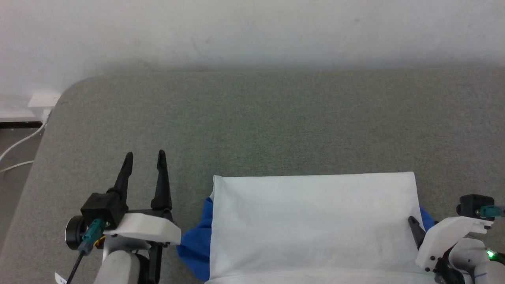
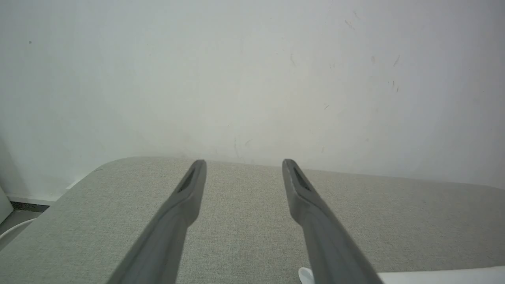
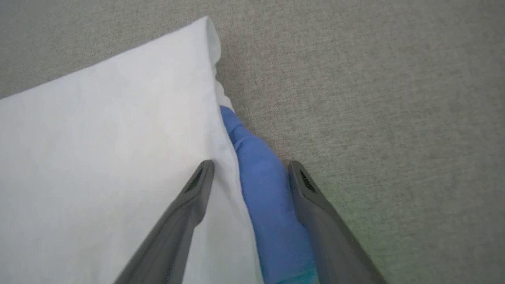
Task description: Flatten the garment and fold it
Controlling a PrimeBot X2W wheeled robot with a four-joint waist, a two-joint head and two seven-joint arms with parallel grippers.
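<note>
The garment [image 1: 315, 221] lies folded into a white rectangle at the near middle of the grey surface, with blue sleeve cloth [image 1: 197, 240] poking out at its left edge and a little at its right. My left gripper [image 1: 144, 159] stands open to the left of the garment, apart from it, fingers pointing at the wall [image 2: 244, 165]. My right gripper [image 3: 250, 167] is open over the garment's right edge [image 3: 221, 157], one finger above the white cloth, the other beside the blue sleeve [image 3: 264, 185]. In the head view one dark right finger [image 1: 415, 228] shows on the white cloth.
The grey fabric surface [image 1: 256, 126] stretches far ahead to a white wall [image 1: 252, 31]. Its rounded left corner [image 1: 67, 94] drops to the floor, where white cables [image 1: 19, 146] and a wall socket [image 1: 41, 100] sit.
</note>
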